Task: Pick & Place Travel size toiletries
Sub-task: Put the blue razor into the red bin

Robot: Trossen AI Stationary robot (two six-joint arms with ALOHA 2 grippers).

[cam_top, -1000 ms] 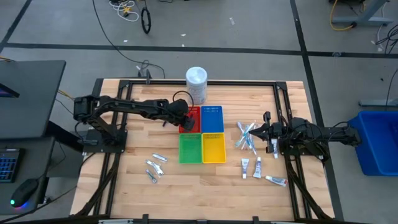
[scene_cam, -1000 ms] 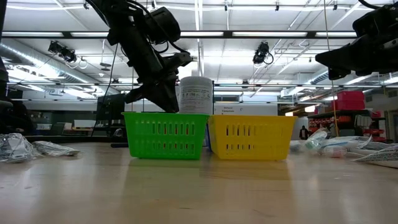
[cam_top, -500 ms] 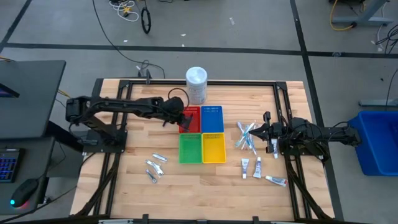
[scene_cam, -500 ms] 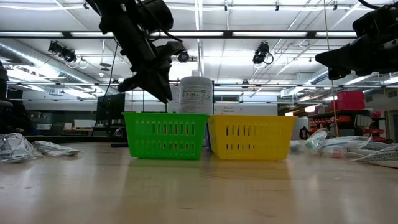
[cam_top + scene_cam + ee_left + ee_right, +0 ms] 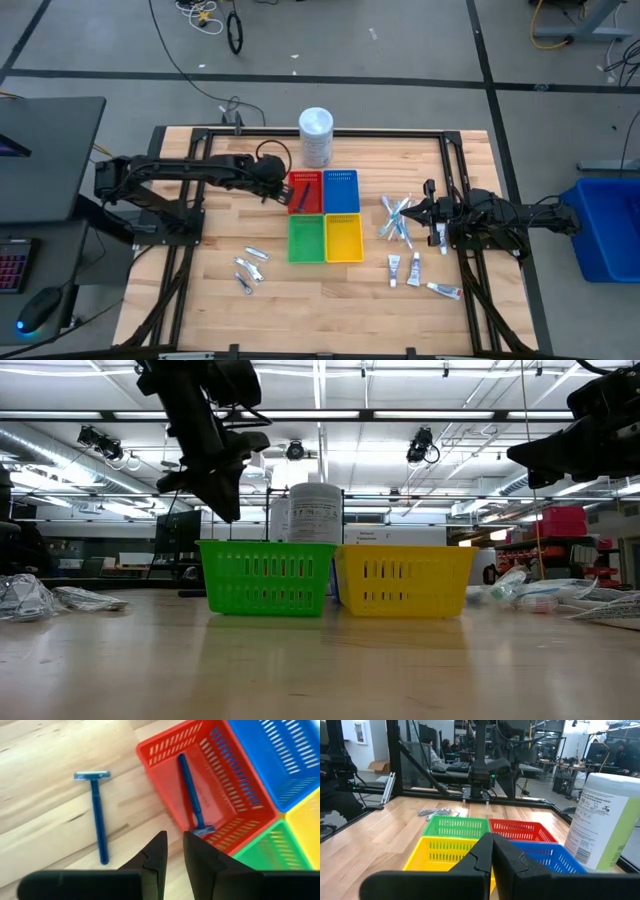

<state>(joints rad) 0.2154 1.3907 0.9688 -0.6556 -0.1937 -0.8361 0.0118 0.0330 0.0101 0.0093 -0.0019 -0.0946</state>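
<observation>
Lying inside the red tray (image 5: 210,785) is a dark-blue razor (image 5: 192,795), with its head near the corner by the green tray (image 5: 270,847). A second blue razor (image 5: 96,810) lies flat on the wooden tabletop (image 5: 45,795), just beside the red tray and apart from it.

The left gripper (image 5: 171,851) hangs above the tabletop right next to the red tray. Its two dark fingers (image 5: 155,857) are only a little apart and hold nothing. From above, the left gripper (image 5: 268,182) sits just on the outer side of the red tray (image 5: 305,192).

The red tray touches the blue tray (image 5: 341,192), the green tray (image 5: 306,238) and the yellow tray (image 5: 344,238) in one square block. A tall white tub (image 5: 316,135) stands behind the red tray. Small silvery sachets (image 5: 250,268) lie in front of the green tray's side, well apart from it. Pale toothbrush sticks (image 5: 397,218) and white squeeze tubes (image 5: 405,268) lie past the yellow tray.

The right gripper (image 5: 428,212) waits by the toothbrush sticks, with its fingers (image 5: 507,855) pressed together and holding nothing.
</observation>
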